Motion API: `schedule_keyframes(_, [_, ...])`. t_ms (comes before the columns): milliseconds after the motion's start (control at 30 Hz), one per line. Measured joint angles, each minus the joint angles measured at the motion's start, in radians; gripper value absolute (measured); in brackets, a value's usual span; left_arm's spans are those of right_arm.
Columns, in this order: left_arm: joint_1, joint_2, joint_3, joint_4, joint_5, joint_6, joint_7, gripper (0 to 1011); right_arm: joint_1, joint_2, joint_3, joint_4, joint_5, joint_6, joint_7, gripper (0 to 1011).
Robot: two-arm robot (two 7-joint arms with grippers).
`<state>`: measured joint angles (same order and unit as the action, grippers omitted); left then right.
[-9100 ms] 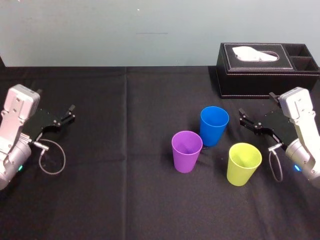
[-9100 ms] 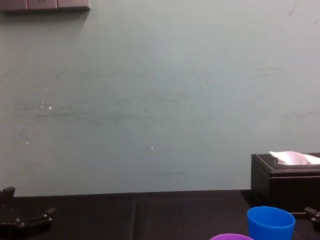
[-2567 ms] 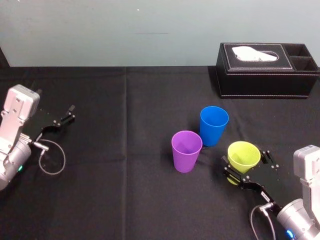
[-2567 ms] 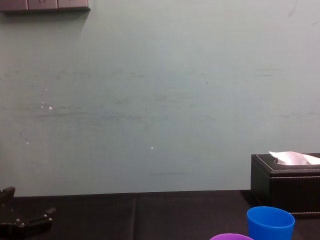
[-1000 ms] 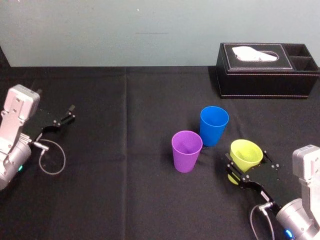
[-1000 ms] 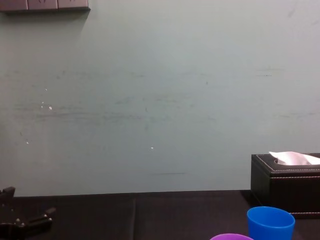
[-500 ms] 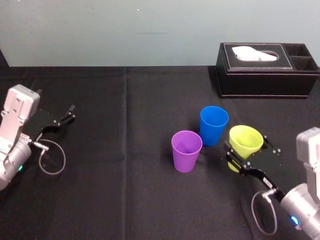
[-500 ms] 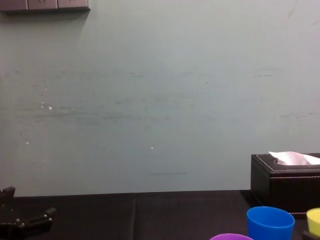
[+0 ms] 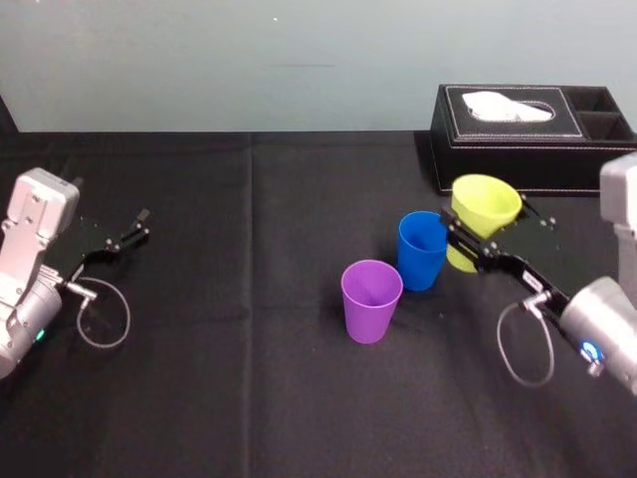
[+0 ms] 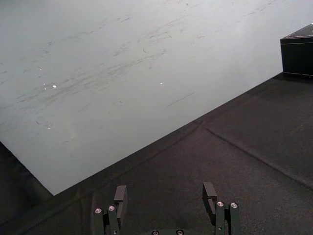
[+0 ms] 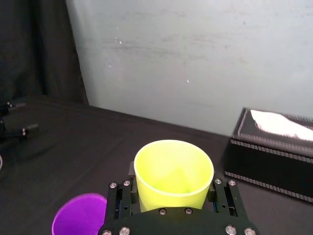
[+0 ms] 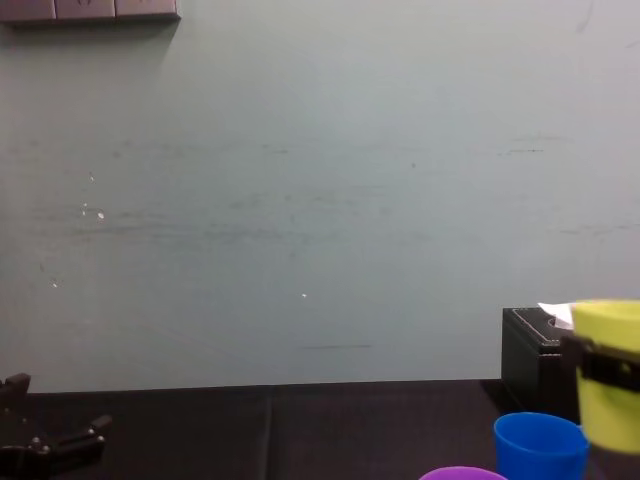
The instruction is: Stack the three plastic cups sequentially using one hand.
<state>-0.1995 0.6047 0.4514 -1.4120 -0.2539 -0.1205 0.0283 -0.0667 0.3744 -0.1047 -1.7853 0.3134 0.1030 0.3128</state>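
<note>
Yellow-green cup [image 9: 485,204] now up off tabletop [image 9: 249,398], just right of blue cup [image 9: 425,249], right gripper [image 9: 493,231] fingers clamped on it. I'd centre over blue rim, keep vert, lower slow. Left gripper [image 10: 164,193] parked, fingers wide.

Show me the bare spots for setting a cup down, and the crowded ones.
Bare: the cloth between the left pincer and the purple cup, and the strip in front of that cup. Crowded: the right, where the blue cup, the yellow-green cup in the right pincer and the tissue box cluster.
</note>
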Motion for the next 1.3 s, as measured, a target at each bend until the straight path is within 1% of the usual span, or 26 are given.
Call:
schedule_keyframes(100, [0.0, 0.0, 0.0, 0.0, 0.0, 0.0, 0.0, 1011, 0.032, 0.001, -0.012, 0.015, 0.002, 0.005, 0.002, 750])
schedule_keyframes(133, [0.0, 0.0, 0.0, 0.0, 0.0, 0.0, 0.0, 1011, 0.052, 0.001, -0.021, 0.028, 0.002, 0.007, 0.002, 750])
schedule_keyframes(200, [0.0, 0.0, 0.0, 0.0, 0.0, 0.0, 0.0, 1011, 0.074, 0.0, -0.032, 0.043, 0.002, 0.007, 0.002, 750])
schedule_keyframes(300, [0.0, 0.0, 0.0, 0.0, 0.0, 0.0, 0.0, 1011, 0.127, -0.008, -0.063, 0.09, -0.005, 0.002, 0.001, 750])
schedule_keyframes(433, [0.0, 0.0, 0.0, 0.0, 0.0, 0.0, 0.0, 1011, 0.159, -0.016, -0.082, 0.123, -0.01, -0.009, 0.001, 750])
schedule_keyframes(533, [0.0, 0.0, 0.0, 0.0, 0.0, 0.0, 0.0, 1011, 0.192, -0.025, -0.1, 0.163, -0.02, -0.022, -0.003, 750])
schedule_keyframes(733, [0.0, 0.0, 0.0, 0.0, 0.0, 0.0, 0.0, 1012, 0.223, -0.037, -0.117, 0.216, -0.029, -0.045, -0.005, 750])
schedule_keyframes(933, [0.0, 0.0, 0.0, 0.0, 0.0, 0.0, 0.0, 1012, 0.238, -0.047, -0.125, 0.253, -0.038, -0.061, -0.011, 750])
schedule_keyframes(1300, [0.0, 0.0, 0.0, 0.0, 0.0, 0.0, 0.0, 1011, 0.238, -0.054, -0.127, 0.281, -0.041, -0.074, -0.011, 750])
